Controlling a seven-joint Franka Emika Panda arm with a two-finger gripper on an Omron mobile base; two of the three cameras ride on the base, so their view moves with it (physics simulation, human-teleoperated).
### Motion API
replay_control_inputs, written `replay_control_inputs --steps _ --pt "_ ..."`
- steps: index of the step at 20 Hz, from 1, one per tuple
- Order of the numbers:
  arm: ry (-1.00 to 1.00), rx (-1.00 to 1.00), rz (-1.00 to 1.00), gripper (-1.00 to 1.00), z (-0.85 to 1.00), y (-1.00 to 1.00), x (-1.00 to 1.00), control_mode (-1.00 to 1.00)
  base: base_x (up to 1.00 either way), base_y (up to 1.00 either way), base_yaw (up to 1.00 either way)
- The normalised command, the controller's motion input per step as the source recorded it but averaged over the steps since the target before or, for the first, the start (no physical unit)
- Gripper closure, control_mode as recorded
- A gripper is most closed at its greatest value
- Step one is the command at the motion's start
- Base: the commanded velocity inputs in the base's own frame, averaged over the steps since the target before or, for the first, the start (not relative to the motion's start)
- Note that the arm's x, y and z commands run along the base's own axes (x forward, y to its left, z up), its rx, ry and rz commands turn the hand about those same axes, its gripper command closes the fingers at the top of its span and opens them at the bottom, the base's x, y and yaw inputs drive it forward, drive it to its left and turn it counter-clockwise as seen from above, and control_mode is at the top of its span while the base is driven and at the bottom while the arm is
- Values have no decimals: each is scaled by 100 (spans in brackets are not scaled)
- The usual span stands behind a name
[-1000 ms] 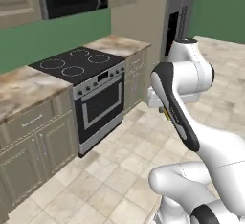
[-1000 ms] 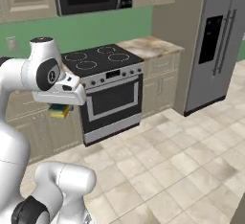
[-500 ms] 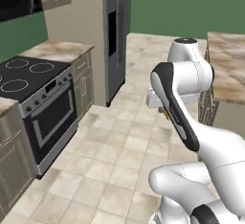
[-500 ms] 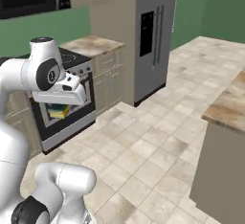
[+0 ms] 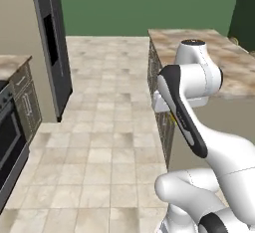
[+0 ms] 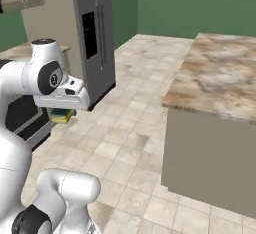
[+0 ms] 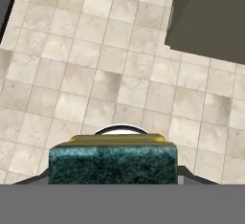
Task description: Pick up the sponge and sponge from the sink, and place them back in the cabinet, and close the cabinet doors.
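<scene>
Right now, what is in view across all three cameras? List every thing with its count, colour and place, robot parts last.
Green-topped yellow sponge: one, dark green scrub layer over yellow base, held in the gripper above the floor; also seen under the hand in the right base view.
Tall dark grey refrigerator: one, against the left wall.
Brown marbled stone counter island: one, beige-grey sides, right of the arm.
Black oven range: one, at the left edge of the left base view.
Beige tiled floor: pale square tiles, between the units.
Green wall: at the back.
White robot arm: one, dark joints, raised over the floor.
Gripper: one, shut on the sponge.
</scene>
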Motion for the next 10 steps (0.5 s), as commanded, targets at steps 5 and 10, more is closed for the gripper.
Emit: replay_control_inputs --steps 5,10 --pt "0 0 0 100 0 0 0 100 15 0 -55" --pt "0 0 0 100 0 0 0 100 18 0 -55"
